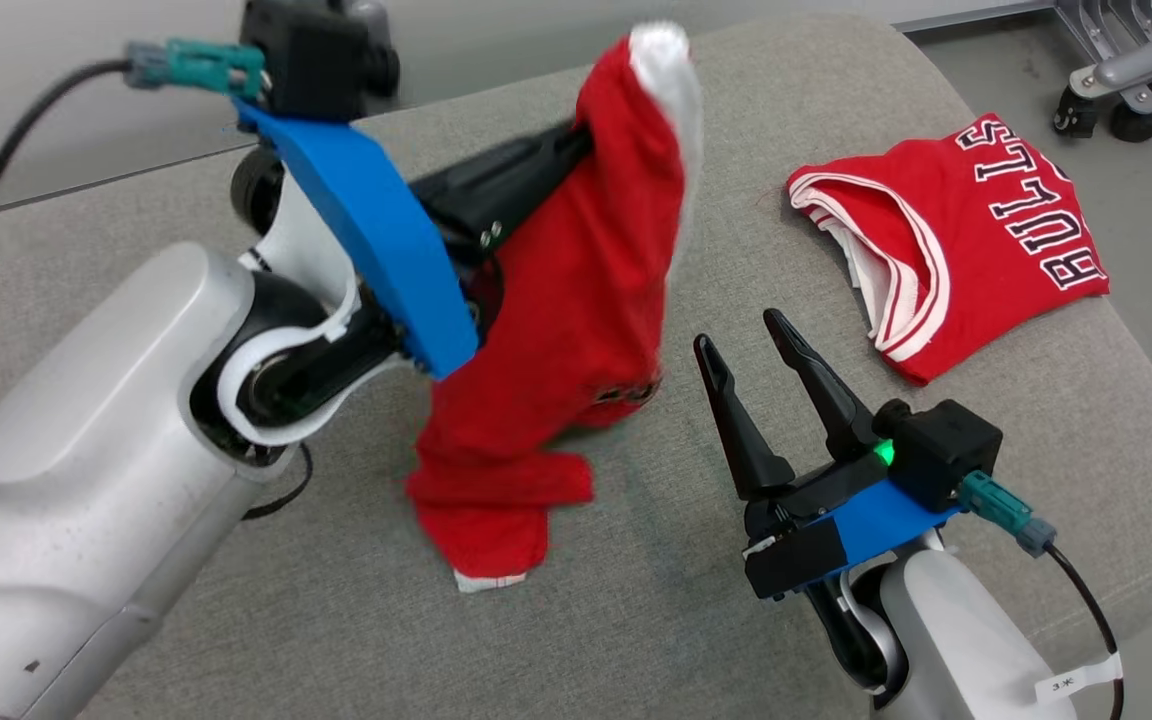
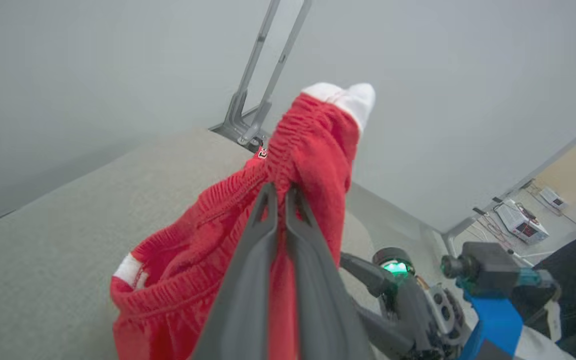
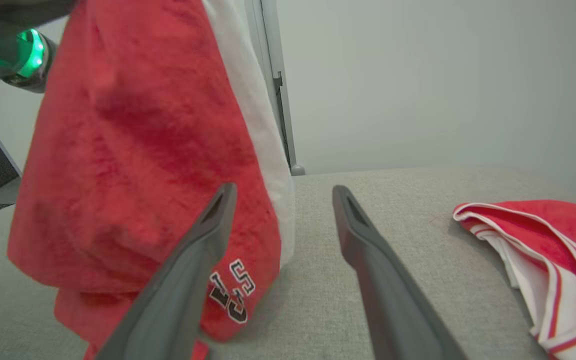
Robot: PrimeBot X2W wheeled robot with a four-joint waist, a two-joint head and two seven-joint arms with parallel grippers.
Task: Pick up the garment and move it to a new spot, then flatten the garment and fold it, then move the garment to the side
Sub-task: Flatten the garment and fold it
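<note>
My left gripper (image 2: 279,192) has its two dark fingers pressed together on the gathered elastic waistband of the red shorts (image 1: 566,300). It is a tight pinch, with cloth bunched on either side of the fingertips. The shorts hang from that grip over the grey padded surface (image 1: 636,620), waistband end raised, a white side stripe (image 1: 671,70) showing at the top. Their lower part reaches the padding, where the leg ends lie crumpled in a small heap with a white hem edge (image 1: 489,580) poking out. In the right wrist view I can see black-and-white lettering near the lower edge of the cloth.

My right gripper (image 1: 739,332) holds nothing. Its jaws are spread wide, low over the padding, with the fingers pointing up the surface just beside the hanging shorts. In the head view there is a gap between the nearer finger and the cloth.

Off to the right, well apart from the shorts, a folded red jersey (image 1: 976,240) lies flat on the same surface, with white-and-red trim at its opening and "BULLS" across it. Beyond the far right corner, chair casters (image 1: 1126,110) stand on the floor.
</note>
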